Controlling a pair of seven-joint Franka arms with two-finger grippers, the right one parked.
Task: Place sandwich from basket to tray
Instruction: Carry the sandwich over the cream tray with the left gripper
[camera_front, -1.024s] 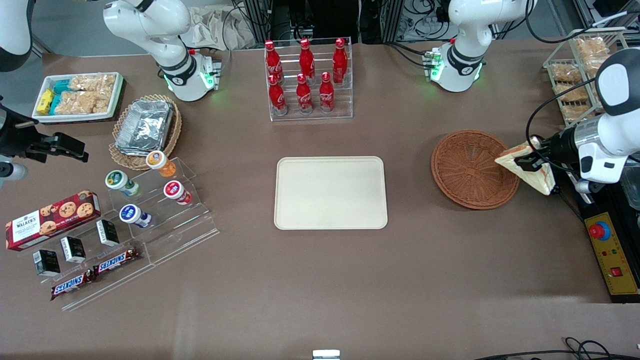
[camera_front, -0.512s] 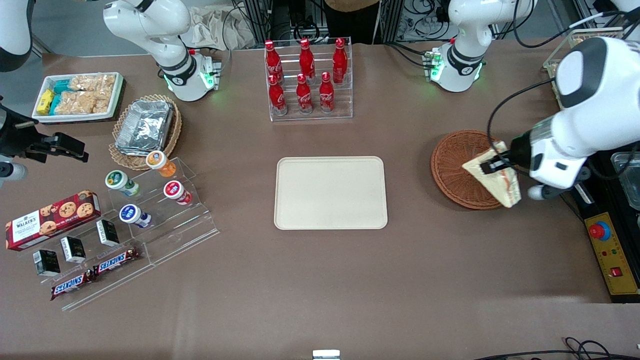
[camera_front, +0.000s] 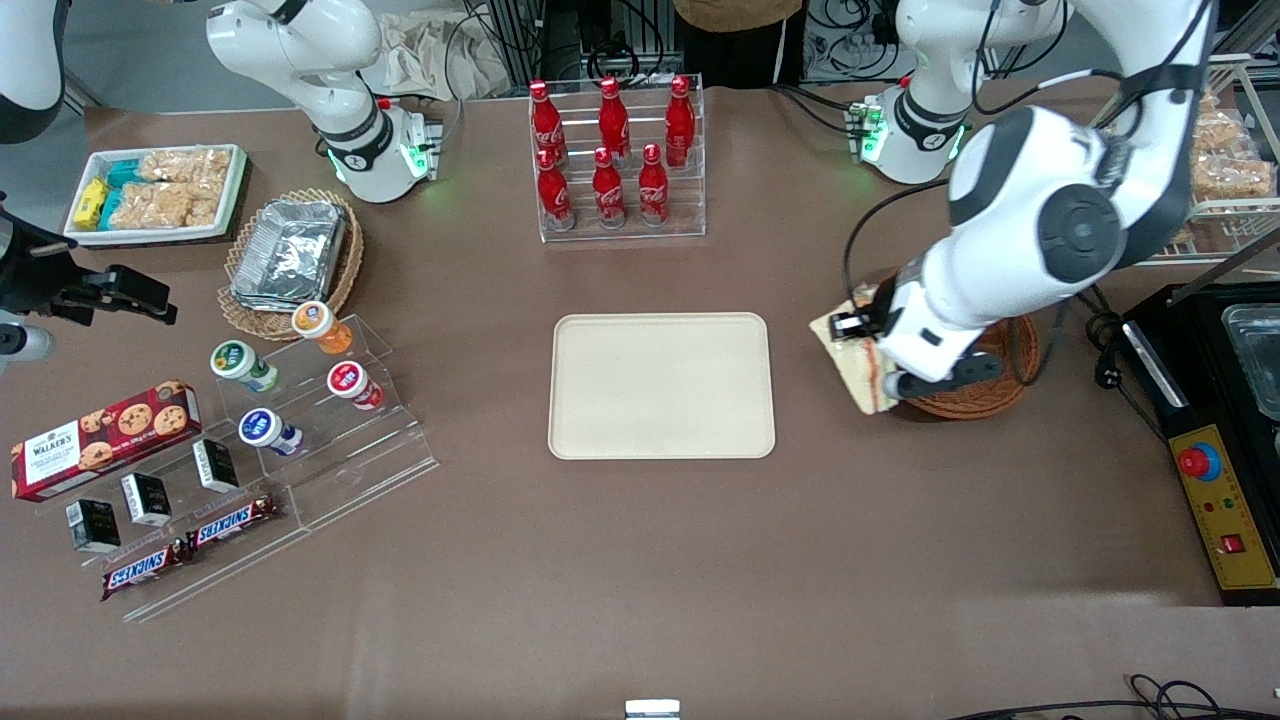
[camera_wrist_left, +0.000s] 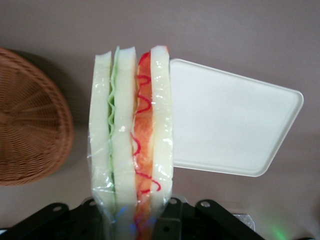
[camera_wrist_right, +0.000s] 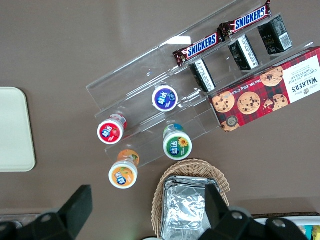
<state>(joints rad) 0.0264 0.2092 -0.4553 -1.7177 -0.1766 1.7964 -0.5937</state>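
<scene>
Brown counter (camera_front: 640, 560) with the usual snack clutter, and nearest the front camera the Snickers bars (camera_front: 190, 545) sat at about 7 o'clock from the middle, nothing going on there.

Going up a bit, the tray (camera_front: 660, 385) was dead centre and bare, so nothing had landed on it yet.

The actual news was at 3 o'clock from the tray. The claw (camera_front: 852, 326) was clamped on the sandwich (camera_front: 862, 375), fingers pinched onto the wrapped wedge, holding it up off the counter. A second before, that sandwich was hanging out at the 3 o'clock edge of the basket (camera_front: 1005, 385). Half a second later it was over the basket itself. At this point it had crossed right over and sat at the basket's 9 o'clock rim, in the gap between basket and tray, close to the basket but not yet above the tray.

The wrist camera backed that up: sandwich (camera_wrist_left: 131, 135) gripped by one end with the layers facing the lens, basket (camera_wrist_left: 30, 125) off to one side of it and the tray (camera_wrist_left: 225, 125) coming up on the other.

So I'd say the pick was done and the carry was roughly halfway, with only the last stretch and the drop left.

Farthest away, at 12 o'clock, the cola bottles (camera_front: 612, 160) in their rack were well out of the path.
</scene>
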